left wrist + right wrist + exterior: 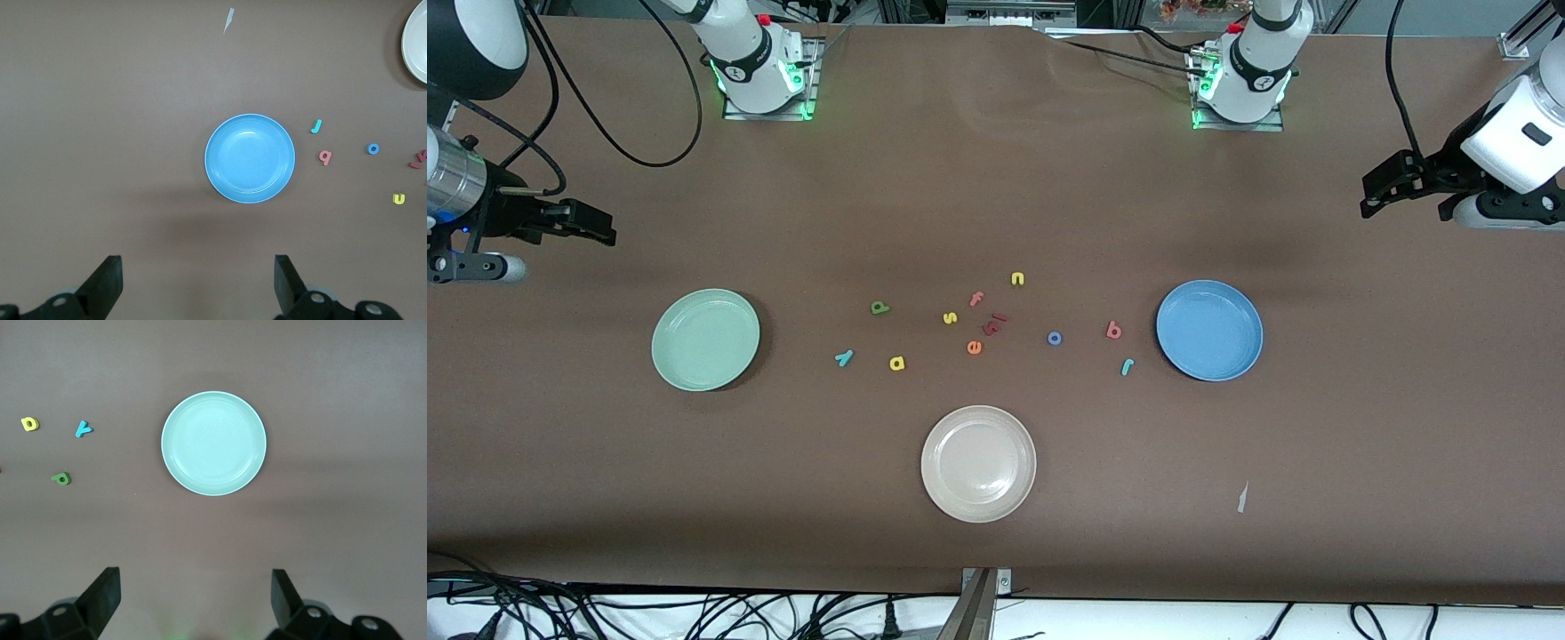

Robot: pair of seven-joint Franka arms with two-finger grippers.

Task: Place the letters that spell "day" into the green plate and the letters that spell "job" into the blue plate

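A wide brown table (996,551) lies before us, with the three plates spread apart and the toy letters scattered between them. We take the beige plate (978,463) as our landmark; it sits nearest the front camera, midway along the table.

The green plate (706,340) lies farther from the camera than the beige plate, toward the right arm's end, and it is bare. The blue plate (1209,330) lies likewise toward the left arm's end, also bare. We judge nothing is sorted yet.

The letters lie farther from the camera than the beige plate. The dark green "d" (879,308), yellow "a" (896,363) and teal "y" (843,357) sit on the green plate's side of it; the blue "o" (1055,338), reddish "b" (1113,331) and teal "j" (1127,366) on the blue plate's side, the last two just beside the blue plate. So each word already lies close to its own plate and arm.

The left gripper (1383,188) hangs over bare table at its end, jaws spread and holding nothing. The right gripper (591,226) hangs likewise at its end, also spread and holding nothing.

The green plate has open table all round. The middle cluster is tighter: the yellow "s" (950,317), pink "f" (976,299) and orange "e" (974,347) crowd together, yet our six letters stand apart from them.
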